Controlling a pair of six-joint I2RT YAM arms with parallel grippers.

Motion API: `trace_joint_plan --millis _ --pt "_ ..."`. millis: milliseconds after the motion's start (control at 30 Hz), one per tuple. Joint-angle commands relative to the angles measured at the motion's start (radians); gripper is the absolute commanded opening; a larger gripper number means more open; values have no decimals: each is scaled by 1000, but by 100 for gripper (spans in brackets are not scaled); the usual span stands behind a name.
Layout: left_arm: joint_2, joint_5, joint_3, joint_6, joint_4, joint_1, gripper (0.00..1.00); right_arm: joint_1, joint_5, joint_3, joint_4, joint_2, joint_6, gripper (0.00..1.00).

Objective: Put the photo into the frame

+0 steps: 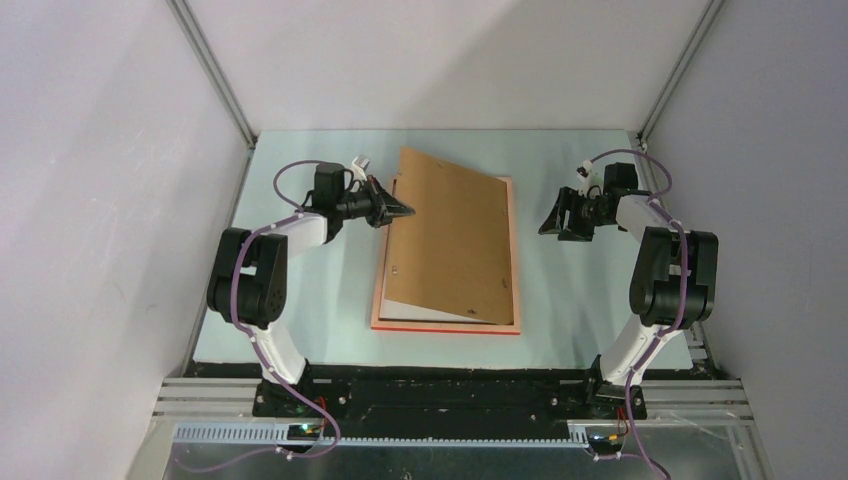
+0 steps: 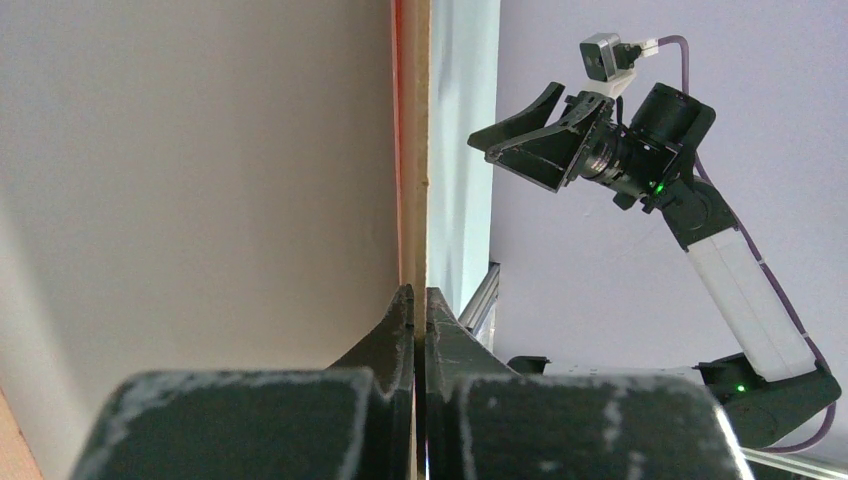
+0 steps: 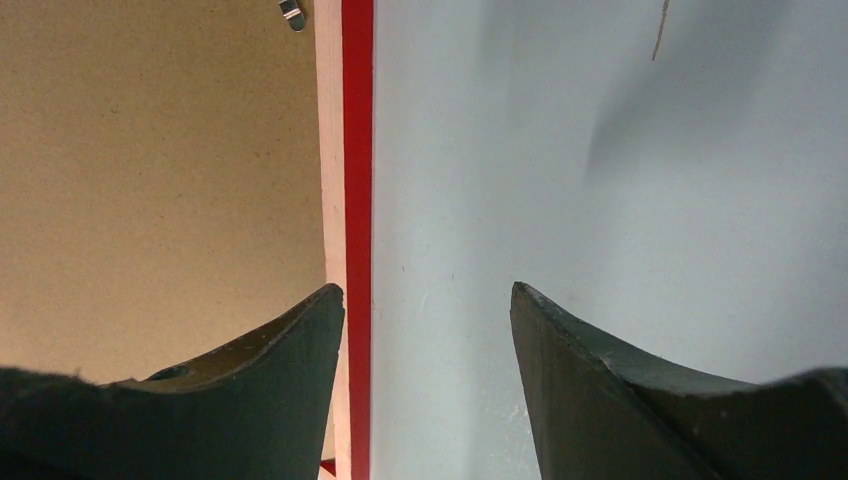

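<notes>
The frame point(image 1: 515, 262) lies back-up on the table, its pale wood rim up and its red edge point(image 3: 357, 150) showing at the side. The brown backing board point(image 1: 450, 240) lies askew over it, its left side lifted. My left gripper point(image 1: 405, 211) is shut on that left edge, and the thin edge point(image 2: 415, 150) runs out from between the closed jaws point(image 2: 413, 292). A white strip point(image 1: 425, 311) shows under the board's near edge; I cannot tell if it is the photo. My right gripper point(image 1: 552, 222) hangs open and empty at the frame's right side point(image 3: 428, 300).
A small metal tab point(image 3: 290, 12) sits on the board point(image 3: 150, 150) near the frame's rim. The pale green table point(image 1: 580, 300) ends at aluminium rails, with grey walls on three sides. The arm bases stand at the near edge.
</notes>
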Motion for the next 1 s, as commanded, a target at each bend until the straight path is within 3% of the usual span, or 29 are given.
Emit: trace_joint_plan --millis 0,967 --pt "-25 26 1 -38 62 -6 0 -4 -19 4 1 13 -18 66" --pt "29 32 29 -20 62 -19 0 -7 -19 5 0 20 -17 66"
